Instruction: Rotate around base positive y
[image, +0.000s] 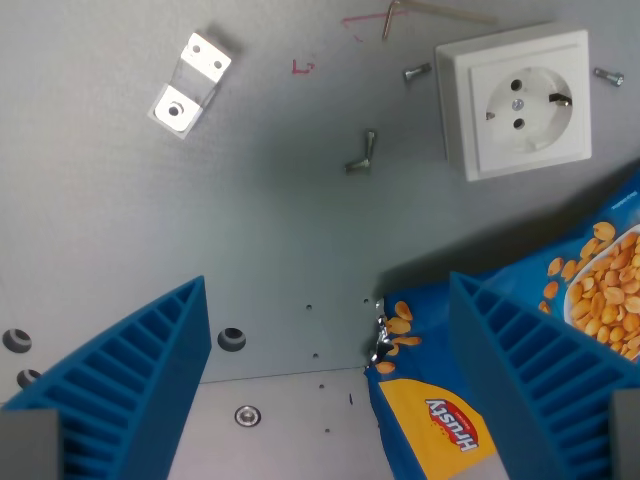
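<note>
My gripper (330, 370) is open, with two blue ribbed fingers (130, 380) at the lower left and lower right of the wrist view. Nothing is held between them. A blue peanut bag (440, 420) with a yellow label lies on the grey surface, partly under the right finger (545, 370) and running off the wrist view's right. The gap between the fingers shows bare grey plate and the bag's left edge.
A white wall socket (517, 100) lies at the upper right. A bent metal bracket (190, 85) lies at the upper left. Loose screws (362, 152) lie near the middle top and beside the socket. The plate (280, 420) has bolt holes and a seam.
</note>
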